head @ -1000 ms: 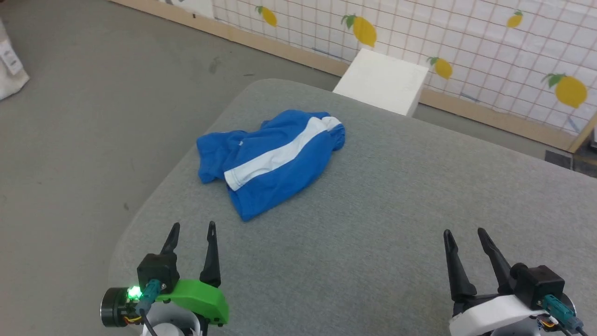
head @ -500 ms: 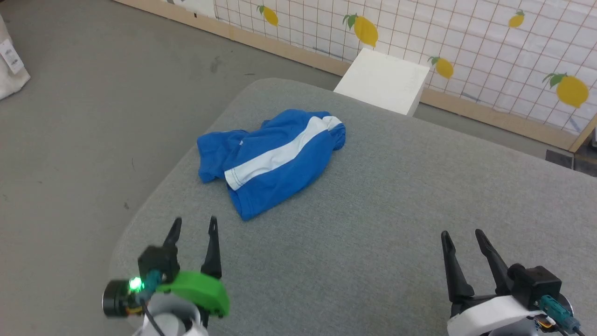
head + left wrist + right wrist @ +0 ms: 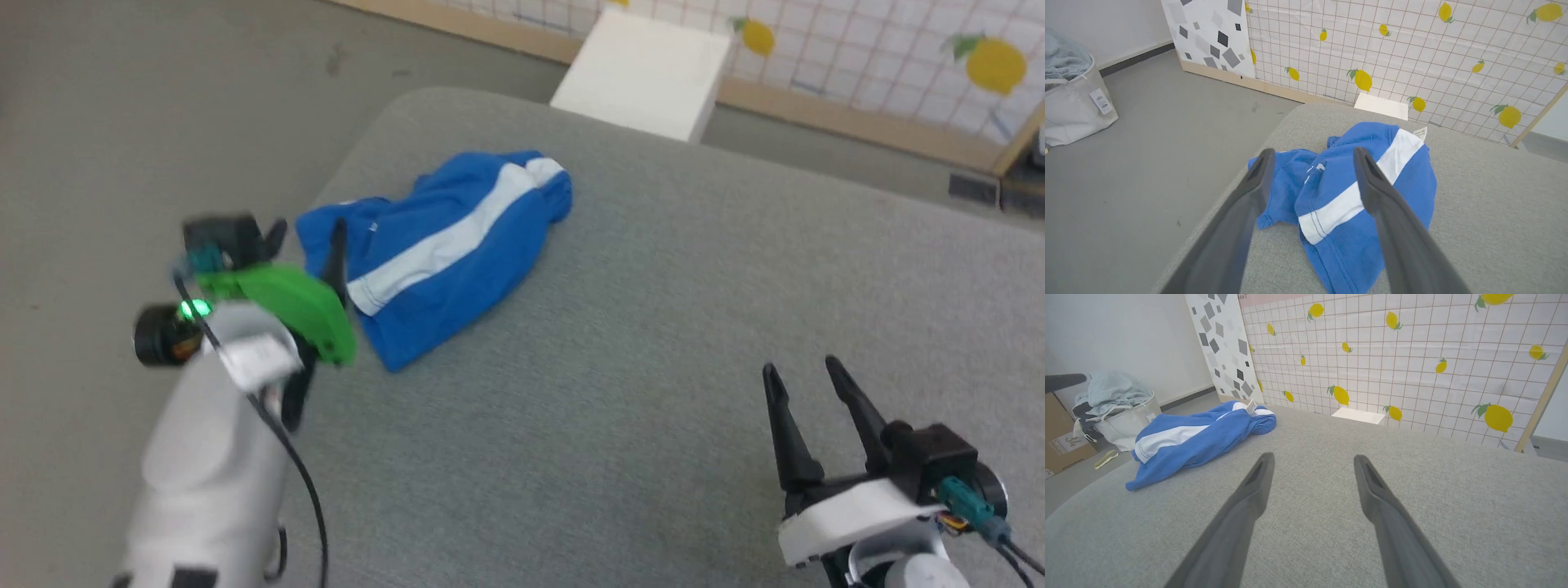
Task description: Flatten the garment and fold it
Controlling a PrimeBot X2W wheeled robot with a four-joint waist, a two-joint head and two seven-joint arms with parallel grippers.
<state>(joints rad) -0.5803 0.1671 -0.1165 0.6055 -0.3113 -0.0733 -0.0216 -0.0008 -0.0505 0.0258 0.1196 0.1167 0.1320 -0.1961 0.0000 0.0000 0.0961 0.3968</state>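
Bright blue, white-striped fabric shorts (image 3: pixel 441 245) are bunched by the grey cloth tabletop's (image 3: pixel 653 327) left edge. Fingers of left gripper (image 3: pixel 309 226) and right gripper (image 3: pixel 800 366) are spread wide, empty. If stacked layers are pinched, the shorts may be dragged off that edge.

Bright even light, soft shadows; head view motion-blurred, wrist views sharp.

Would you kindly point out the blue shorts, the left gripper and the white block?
blue shorts (image 3: pixel 441 245), head view, on the white side stripe.
left gripper (image 3: pixel 1312 152), left wrist view, midway between its fingertips.
white block (image 3: pixel 645 73), head view, on its top face.
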